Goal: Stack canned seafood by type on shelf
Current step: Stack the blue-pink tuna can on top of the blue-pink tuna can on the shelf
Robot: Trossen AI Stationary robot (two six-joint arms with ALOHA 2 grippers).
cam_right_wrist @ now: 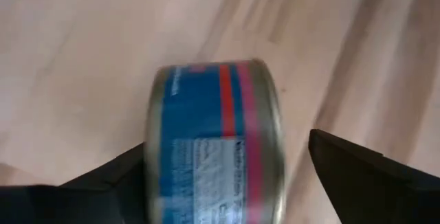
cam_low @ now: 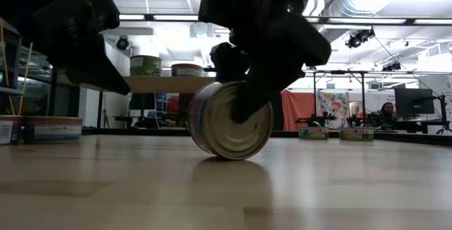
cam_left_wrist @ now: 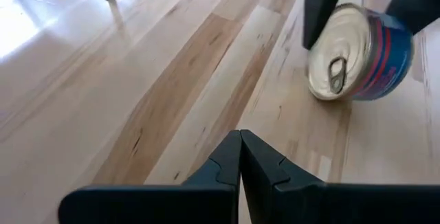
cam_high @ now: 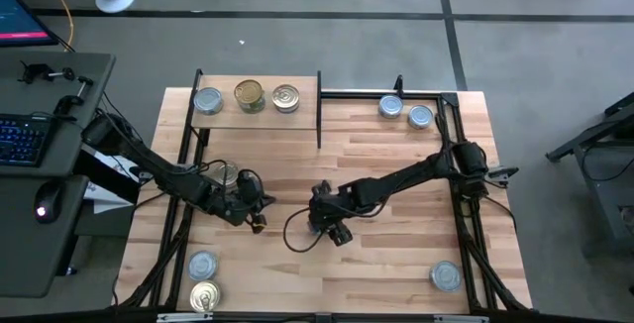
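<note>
A blue-labelled tin (cam_low: 229, 120) with a pull-tab lid lies on its side mid-table, resting on its round wall. My right gripper (cam_high: 332, 226) is open and comes down over the tin (cam_right_wrist: 213, 148), one finger on either side of it. My left gripper (cam_left_wrist: 240, 141) is shut, empty and low over the bare wood just left of the tin (cam_left_wrist: 357, 56). The shelf (cam_high: 307, 115) stands at the table's far side with three tins upright on it: one silver-blue (cam_high: 207, 101) and two gold-topped (cam_high: 250, 95), (cam_high: 285, 97). My right gripper straddles the tin from above, fingers pointing down. One finger (cam_low: 247, 106) lies in front of the lid face (cam_left_wrist: 333, 69) and seems to touch it. The other finger (cam_right_wrist: 364, 176) stands apart, with a gap of bare wood between it and the tin. The tin's wall stays on the table.
More tins stand upright around the table: two at the far right (cam_high: 391, 107), (cam_high: 420, 117), one near right (cam_high: 446, 276), two near left (cam_high: 203, 264), (cam_high: 203, 296), and two under the left arm (cam_high: 226, 174). A black frame rail (cam_high: 376, 93) runs along the far edge.
</note>
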